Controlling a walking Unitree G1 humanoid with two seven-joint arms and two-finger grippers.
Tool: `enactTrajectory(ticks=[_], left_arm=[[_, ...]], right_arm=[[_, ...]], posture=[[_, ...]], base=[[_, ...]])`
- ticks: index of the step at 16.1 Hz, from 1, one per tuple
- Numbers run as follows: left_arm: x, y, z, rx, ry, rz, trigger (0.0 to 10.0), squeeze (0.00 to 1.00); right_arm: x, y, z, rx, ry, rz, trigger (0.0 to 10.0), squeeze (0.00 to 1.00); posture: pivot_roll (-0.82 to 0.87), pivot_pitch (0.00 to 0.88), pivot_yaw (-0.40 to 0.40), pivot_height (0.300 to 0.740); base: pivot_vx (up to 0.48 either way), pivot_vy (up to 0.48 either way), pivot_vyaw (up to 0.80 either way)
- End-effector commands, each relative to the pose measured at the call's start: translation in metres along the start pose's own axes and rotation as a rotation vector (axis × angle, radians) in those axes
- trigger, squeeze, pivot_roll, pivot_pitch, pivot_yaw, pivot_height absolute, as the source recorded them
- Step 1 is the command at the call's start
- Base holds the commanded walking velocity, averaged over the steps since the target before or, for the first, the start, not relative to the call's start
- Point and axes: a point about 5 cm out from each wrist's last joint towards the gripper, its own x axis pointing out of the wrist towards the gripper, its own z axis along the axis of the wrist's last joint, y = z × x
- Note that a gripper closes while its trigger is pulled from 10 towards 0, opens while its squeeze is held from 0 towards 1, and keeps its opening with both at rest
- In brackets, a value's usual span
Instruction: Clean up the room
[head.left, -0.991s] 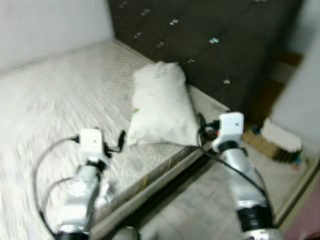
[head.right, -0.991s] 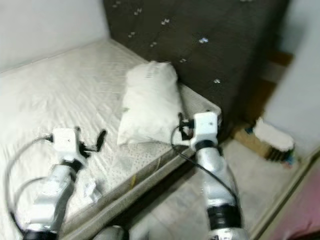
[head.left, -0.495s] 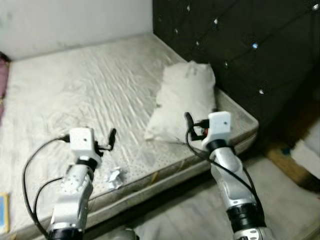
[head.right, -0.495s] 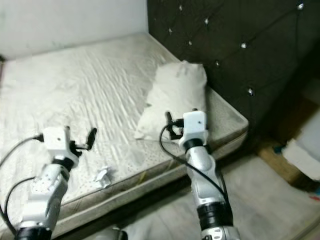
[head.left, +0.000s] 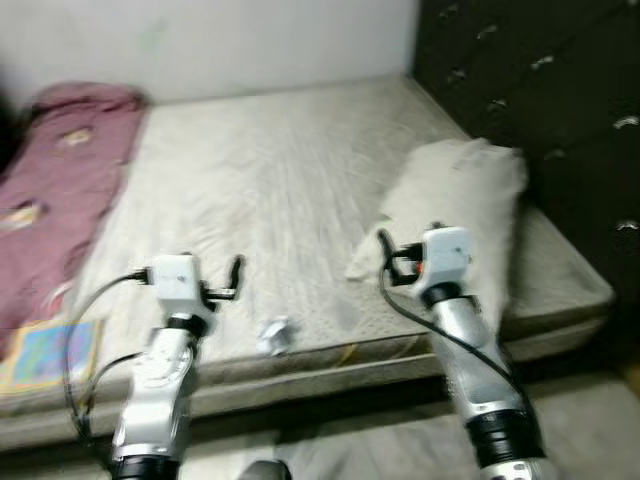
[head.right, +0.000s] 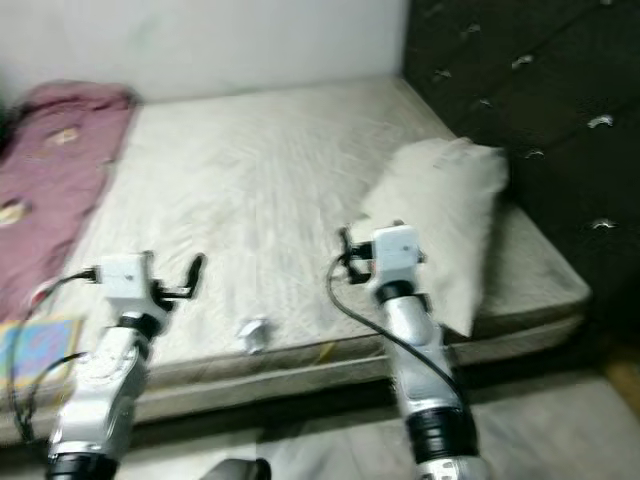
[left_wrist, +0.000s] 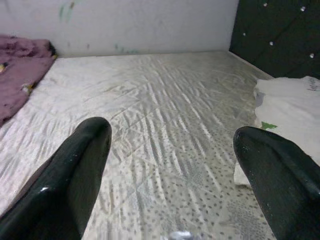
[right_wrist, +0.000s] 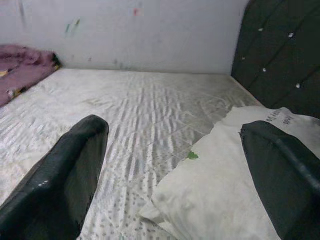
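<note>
While I am facing the bed (head.left: 300, 180) from its near long side, I am judging the step in hand to be picking up the crumpled scrap (head.left: 273, 334) lying near the mattress edge at lower centre of the left eye frame, between my two arms. My left tool (head.left: 236, 278) is hanging above the mattress at left of that scrap, with its fingers (left_wrist: 75, 170) standing wide apart and holding nothing; my right tool (head.left: 385, 258) is likewise spread wide and empty, just beside the white pillow (head.left: 470, 215) at right of centre. To do it well, I am planning to bring the nearer left tool down straight over the scrap and close gently, since it looks light and easily pushed off the edge. Open mattress is filling the middle and upper centre, giving free room; the purple blanket (head.left: 60, 170) and a colourful book (head.left: 40, 355) are crowding the left side, and the dark headboard (head.left: 540, 70) is bounding the right.
</note>
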Motion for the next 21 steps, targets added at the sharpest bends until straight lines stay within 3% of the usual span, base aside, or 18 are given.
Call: enactTrajectory(ticks=[1, 5, 12, 21], left_arm=[[0.0002, 0.0086, 0.0043, 0.023, -0.01, 0.021, 10.0, 0.0], [0.0013, 0.0079, 0.0034, 0.0, -0.01, 0.018, 10.0, 0.0], [-0.0004, 0.0049, 0.0045, -0.002, -0.032, -0.008, 10.0, 0.0], [-0.0004, 0.0019, 0.0044, -0.014, -0.034, -0.033, 10.0, 0.0]], right_arm=[[0.0031, 0.0062, 0.0035, 0.016, -0.013, 0.017, 10.0, 0.0], [0.0031, 0.0058, 0.0028, 0.021, -0.012, 0.018, 10.0, 0.0], [0.0046, 0.0054, 0.0039, 0.054, -0.02, 0.014, 10.0, 0.0], [0.004, 0.0021, 0.0017, 0.057, -0.009, -0.001, 10.0, 0.0]], posture=[[0.06, 0.0, 0.018, 0.74], [0.06, 0.0, 0.01, 0.74], [0.07, 0.0, 0.0, 0.74], [0.06, 0.0, 0.003, 0.74]], base=[[0.0, 0.0, 0.77], [0.0, 0.0, 0.76], [0.0, 0.0, 0.0], [0.291, 0.0, 0.0]])
